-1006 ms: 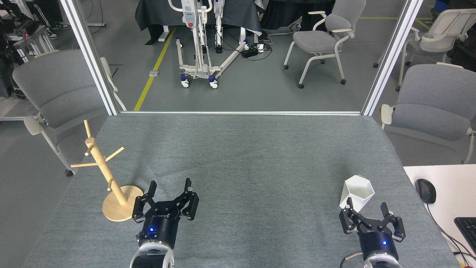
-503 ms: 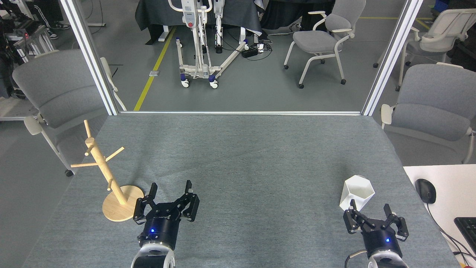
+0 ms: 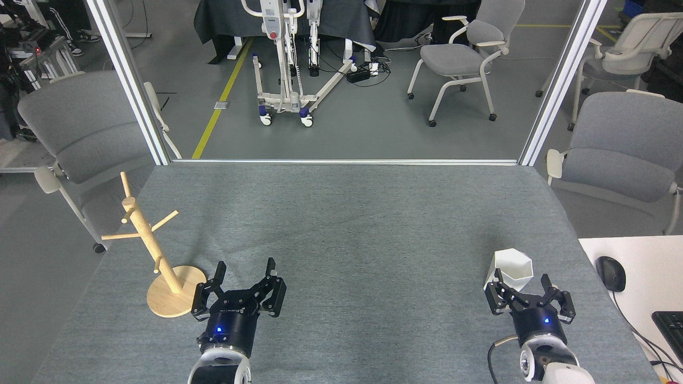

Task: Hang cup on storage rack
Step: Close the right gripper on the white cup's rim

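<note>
Since the earlier frames, right gripper (image 3: 522, 288) had edged up against the cup (image 3: 511, 268) at lower right, jaws spread wide, gripping nothing. Left gripper (image 3: 244, 277) sat unmoved, jaws open and empty, beside the storage rack (image 3: 155, 250) at lower left. Cup remained on table (image 3: 347, 224); grasp, carry and hanging all left.

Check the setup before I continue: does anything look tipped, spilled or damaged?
Nothing stands out. The storage rack stands on its base at the table's left, and the cup sits mouth-up just ahead of the open right gripper.
</note>
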Controlling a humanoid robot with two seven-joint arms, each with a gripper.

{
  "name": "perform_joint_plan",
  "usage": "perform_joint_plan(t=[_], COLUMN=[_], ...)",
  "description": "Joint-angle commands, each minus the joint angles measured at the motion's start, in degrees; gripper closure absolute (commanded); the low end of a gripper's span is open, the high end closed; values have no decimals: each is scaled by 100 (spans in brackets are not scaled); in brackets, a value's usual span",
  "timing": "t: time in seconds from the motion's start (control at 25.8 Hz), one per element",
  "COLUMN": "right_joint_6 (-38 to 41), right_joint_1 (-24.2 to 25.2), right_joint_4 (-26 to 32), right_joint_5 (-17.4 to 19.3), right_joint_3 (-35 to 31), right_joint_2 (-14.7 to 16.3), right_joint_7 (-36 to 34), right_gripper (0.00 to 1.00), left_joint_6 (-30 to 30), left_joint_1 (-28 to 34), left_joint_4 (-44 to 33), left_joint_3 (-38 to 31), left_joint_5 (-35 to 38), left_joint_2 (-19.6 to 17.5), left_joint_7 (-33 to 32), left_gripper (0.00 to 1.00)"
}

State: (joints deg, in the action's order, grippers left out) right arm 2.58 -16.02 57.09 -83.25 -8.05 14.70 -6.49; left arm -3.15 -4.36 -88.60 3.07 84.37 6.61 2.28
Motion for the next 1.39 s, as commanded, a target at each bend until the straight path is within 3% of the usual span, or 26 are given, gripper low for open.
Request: perform_joint_plan(t=[0.0, 1.35], right_joint_6=[-3, -416], right_joint_1=[-24, -287], right_joint_4=[-40, -427], right_joint_5=[-7, 28], right_joint_3=[32, 146], right_joint_2=[-2, -318], right_joint_7=[-1, 16], right_gripper=[0, 0], left_joint_6=[-1, -10], left_joint_1=[-3, 23], left_joint_4=[1, 10], left_joint_3=[0, 0], left_joint_5=[0, 0], left_joint_2=[-2, 15], left_joint_7=[1, 9], left_gripper=[0, 0])
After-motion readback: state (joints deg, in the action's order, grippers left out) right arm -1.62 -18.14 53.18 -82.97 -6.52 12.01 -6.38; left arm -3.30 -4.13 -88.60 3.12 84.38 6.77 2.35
